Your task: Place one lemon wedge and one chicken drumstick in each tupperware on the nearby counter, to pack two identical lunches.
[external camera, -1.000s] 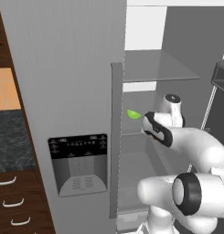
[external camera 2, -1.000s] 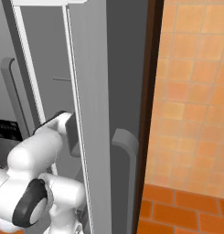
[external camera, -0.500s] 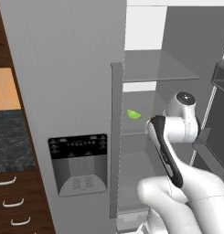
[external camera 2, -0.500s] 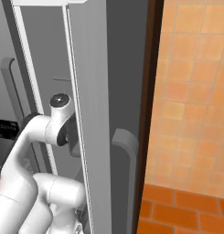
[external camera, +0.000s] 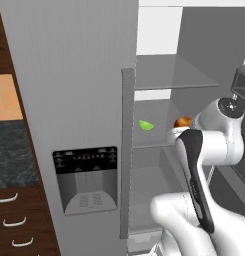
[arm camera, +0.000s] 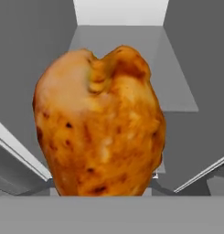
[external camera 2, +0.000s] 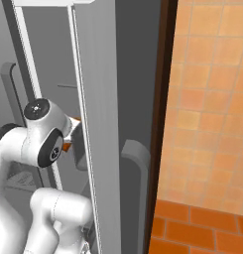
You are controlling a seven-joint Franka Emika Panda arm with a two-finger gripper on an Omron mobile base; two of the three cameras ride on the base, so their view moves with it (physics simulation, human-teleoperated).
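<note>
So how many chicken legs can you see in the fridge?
1. A chicken drumstick sits right in front of the hand, beside the arm inside the open fridge, off the shelf, right of a green wedge. More may hide behind the arm.

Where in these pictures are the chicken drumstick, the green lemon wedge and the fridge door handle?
chicken drumstick (arm camera: 99, 123): hand view, middle of its browned skin.
lemon wedge (external camera: 146, 125): left base view, centre of the green piece on the fridge shelf.
fridge door handle (external camera: 127, 150): left base view, mid-length of the vertical bar.

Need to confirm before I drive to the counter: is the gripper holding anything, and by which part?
Apparently yes: the chicken drumstick sits right at the gripper, inside the open fridge. The fingers are hidden behind it, so the place of the hold cannot be told.
</note>
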